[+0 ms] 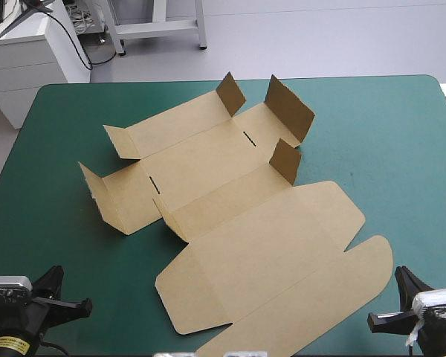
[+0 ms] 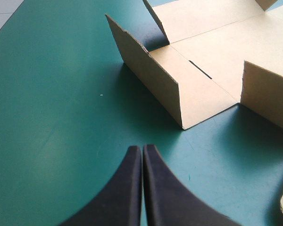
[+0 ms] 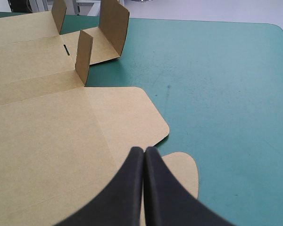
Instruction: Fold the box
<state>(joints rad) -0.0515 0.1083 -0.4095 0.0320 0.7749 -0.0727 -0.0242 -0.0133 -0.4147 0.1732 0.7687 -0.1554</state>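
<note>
Box (image 1: 230, 186): brown cut sheet in the middle of the teal-green cover (image 1: 386, 149), lying on a slant from far left to near right. Mostly flat, only small flaps raised.
Left gripper (image 2: 142, 151): black fingers pressed together to a point, holding nothing. Over bare cover by the near-left corner, short of the box and apart from it.
Left end flap (image 2: 148, 77): upright, directly ahead of the left gripper, standing between it and the flat panels. A second flap (image 1: 117, 141) is raised beyond it.
Slots (image 1: 154, 184): narrow dark slit just inside the left flaps, another toward the far-right end.
Far-right flaps (image 1: 290, 110): three standing, the end one tallest.
Lid panel (image 1: 275, 249): flat, rounded corners, nearest the robot. A rounded tongue (image 1: 334, 294) reaches the near edge.
Right gripper (image 3: 144, 153): fingers closed together, empty. Tip above the lid panel's rounded edge; cannot tell whether it touches.
Surface: smooth cover, a wide stretch showing right of the box.
Room: white cabinet (image 1: 30, 52) past the far-left corner, pale floor (image 1: 320, 37) beyond the far edge.
</note>
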